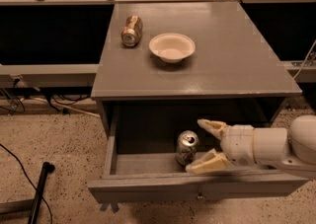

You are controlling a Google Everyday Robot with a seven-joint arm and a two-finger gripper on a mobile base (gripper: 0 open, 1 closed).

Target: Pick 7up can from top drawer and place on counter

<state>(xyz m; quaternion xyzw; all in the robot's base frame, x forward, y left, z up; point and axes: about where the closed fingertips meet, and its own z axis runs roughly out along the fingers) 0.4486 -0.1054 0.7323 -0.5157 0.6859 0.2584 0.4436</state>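
Note:
The 7up can (186, 147) stands upright in the open top drawer (148, 188), near its middle, shiny top facing up. My gripper (203, 144) reaches in from the right, open, its two cream fingers spread just right of the can, one finger (212, 127) behind and one at the front. The tips are at the can's right side; I cannot tell if they touch it. The counter (237, 55) is the grey top above the drawer.
A copper-gold can (132, 30) lies on its side at the counter's back left. A white bowl (172, 47) sits next to it. A black pole (39, 193) and cables lie on the speckled floor at the left.

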